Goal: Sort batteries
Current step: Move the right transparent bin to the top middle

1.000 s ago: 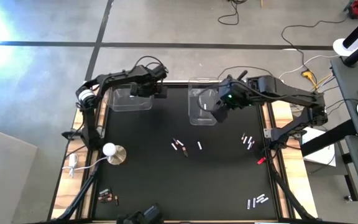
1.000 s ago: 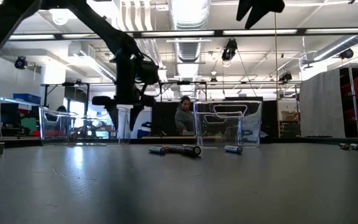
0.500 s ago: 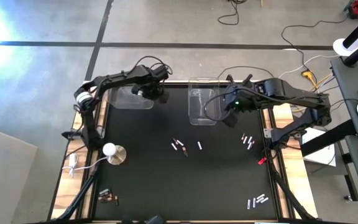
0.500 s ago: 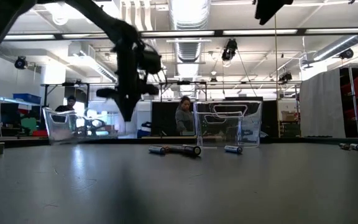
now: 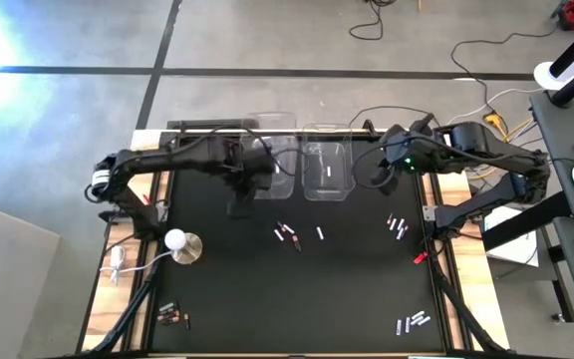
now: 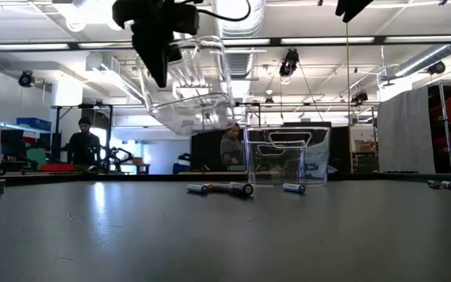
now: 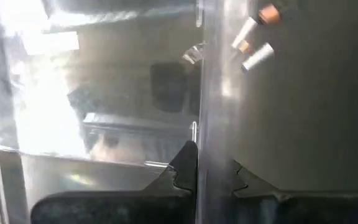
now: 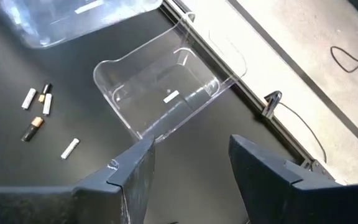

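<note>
My left gripper point(image 5: 245, 184) is shut on a clear bin point(image 5: 270, 150), which hangs tilted in the air point(image 6: 190, 86) above the table's far middle. A second clear bin point(image 5: 327, 170) stands on its base just right of it point(image 6: 286, 155). Batteries lie loose on the black mat: a group at the centre point(image 5: 289, 235) point(image 6: 218, 188), some at the right point(image 5: 398, 225), more near the front corners point(image 5: 413, 321) point(image 5: 172, 316). My right gripper point(image 5: 379, 179) hovers open right of the second bin point(image 8: 166, 93), touching nothing. My left gripper pinches one clear side wall of the bin point(image 7: 209, 124) between its two fingers point(image 7: 185, 171), one finger inside the bin and one outside. The fingers point down from above point(image 6: 160, 70). The bin is lifted clear of the table and hangs tilted beside the gripper.
A white round-based knob point(image 5: 177, 242) stands at the mat's left. A small red object point(image 5: 419, 256) lies at the right edge. Wooden rails border the mat on both sides. People move in the room behind the table point(image 6: 231, 145).
My left gripper has shut on the left bin's wall, raised the bin clear of the table and carried it toward the right, up beside the second bin, tilting it. My right gripper has drawn back from above the second bin toward the table's right edge.
</note>
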`<state>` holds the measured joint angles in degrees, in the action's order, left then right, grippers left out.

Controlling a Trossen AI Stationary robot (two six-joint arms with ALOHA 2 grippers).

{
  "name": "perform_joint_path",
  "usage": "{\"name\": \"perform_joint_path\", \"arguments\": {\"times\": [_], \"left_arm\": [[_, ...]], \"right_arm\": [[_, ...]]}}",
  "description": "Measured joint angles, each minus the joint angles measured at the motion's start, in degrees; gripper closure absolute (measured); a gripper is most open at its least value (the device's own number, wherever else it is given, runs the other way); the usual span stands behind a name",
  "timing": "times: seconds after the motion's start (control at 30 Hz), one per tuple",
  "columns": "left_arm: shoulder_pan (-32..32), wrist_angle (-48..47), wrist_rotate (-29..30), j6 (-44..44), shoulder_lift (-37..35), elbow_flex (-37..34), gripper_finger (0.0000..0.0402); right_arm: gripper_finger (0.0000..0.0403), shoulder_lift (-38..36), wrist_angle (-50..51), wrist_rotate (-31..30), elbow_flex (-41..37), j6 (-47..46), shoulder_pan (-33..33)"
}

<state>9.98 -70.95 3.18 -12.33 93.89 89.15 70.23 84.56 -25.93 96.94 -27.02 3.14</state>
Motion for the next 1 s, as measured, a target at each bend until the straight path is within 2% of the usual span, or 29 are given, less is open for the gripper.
{"name": "perform_joint_path", "arguments": {"times": [0.2,0.3,0.5,0.7,1.0], "left_arm": [[0.8,2.3,1.8,0.7,2.0,-2.0,0.0401],[1.9,5.6,3.3,0.5,4.5,-2.2,0.0401],[4.4,5.7,4.1,-1.7,10.5,-2.2,0.0401],[5.4,6.1,4.6,-3.5,14.9,-2.3,0.0401],[5.8,6.9,5.0,-3.3,19.8,-2.3,0.0391]], "right_arm": [[0.0208,-0.2,-0.1,0.0,-2.8,-2.5,-0.1],[0.0209,0.1,0.0,0.2,-5.2,-4.7,-0.8],[0.0216,0.3,1.4,0.9,-10.6,-10.3,-4.4],[0.0209,-0.4,5.5,1.0,-15.9,-21.0,-7.4],[0.0175,-1.3,4.2,7.3,-26.1,-32.4,-10.1]]}}
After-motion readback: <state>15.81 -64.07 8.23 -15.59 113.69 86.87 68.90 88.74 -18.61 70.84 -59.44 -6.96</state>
